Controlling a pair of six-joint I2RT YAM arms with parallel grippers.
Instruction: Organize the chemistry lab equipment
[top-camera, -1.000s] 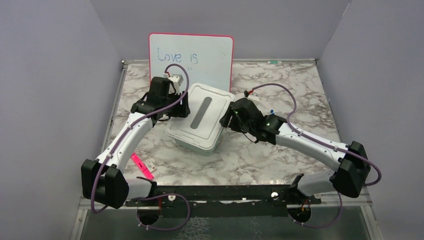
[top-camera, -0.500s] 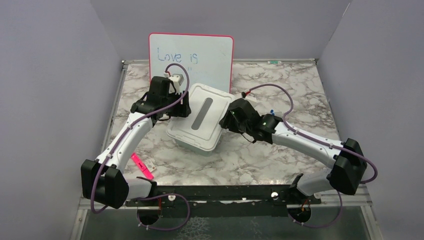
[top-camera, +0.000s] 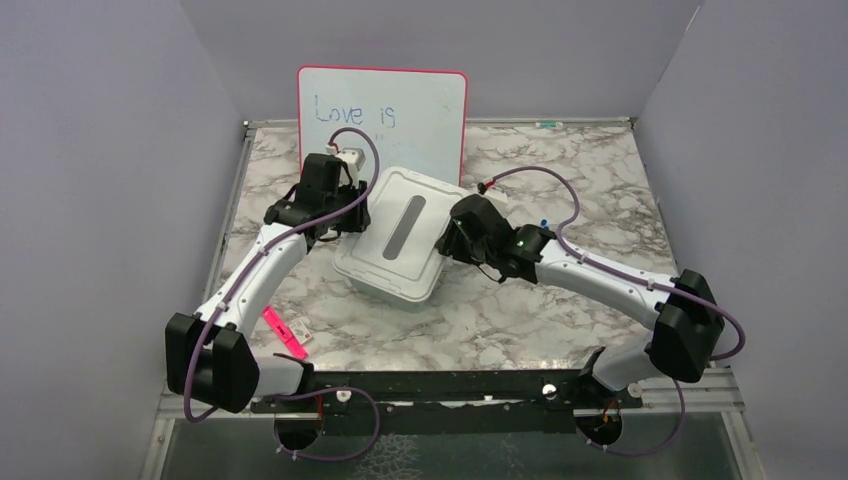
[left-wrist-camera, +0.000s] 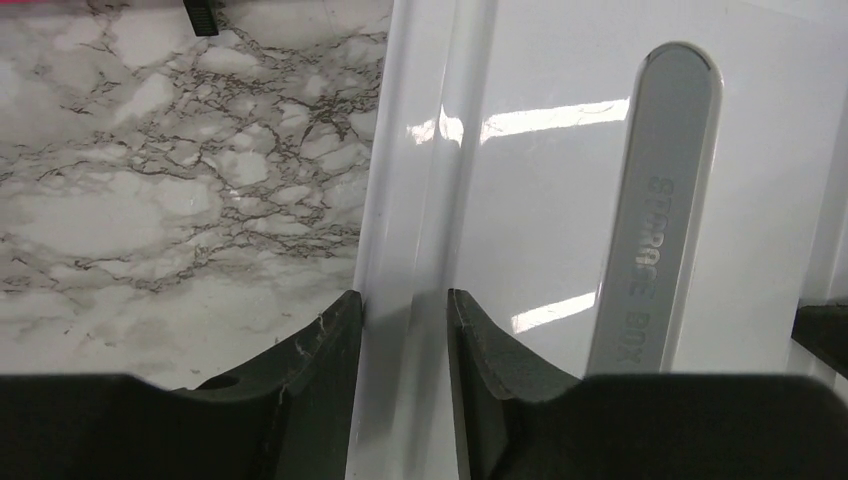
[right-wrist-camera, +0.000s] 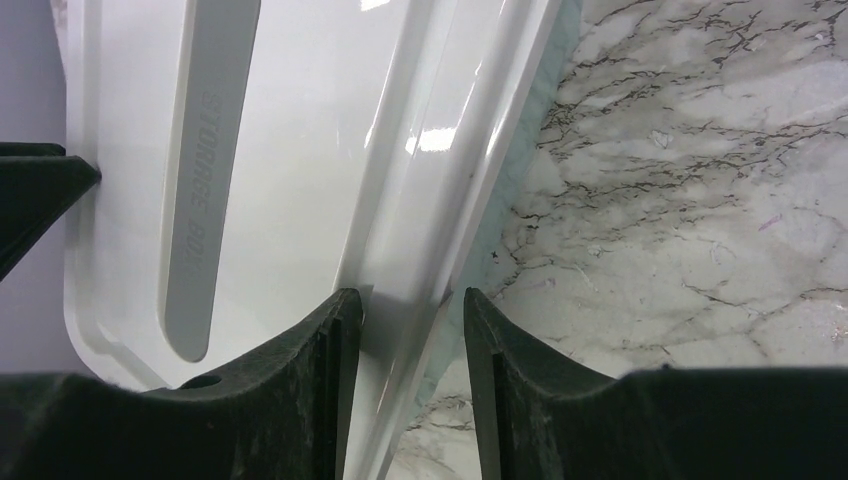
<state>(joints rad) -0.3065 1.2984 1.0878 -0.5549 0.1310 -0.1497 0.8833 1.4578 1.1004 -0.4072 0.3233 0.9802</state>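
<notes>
left hand (left-wrist-camera: 403, 300) pinching storage box lid (top-camera: 400, 235) left rim | right hand (right-wrist-camera: 410, 296) straddling right rim, grip unclear

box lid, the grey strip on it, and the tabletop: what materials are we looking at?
storage box lid: looks like glossy white moulded plastic; it shows sharp light reflections and a rounded, stepped rim.
grey strip: probably matte grey plastic, with raised lettering moulded in.
tabletop: marble look, white with dark grey veins and a faint sheen; real stone or printed laminate, the pictures don't settle it.
</notes>
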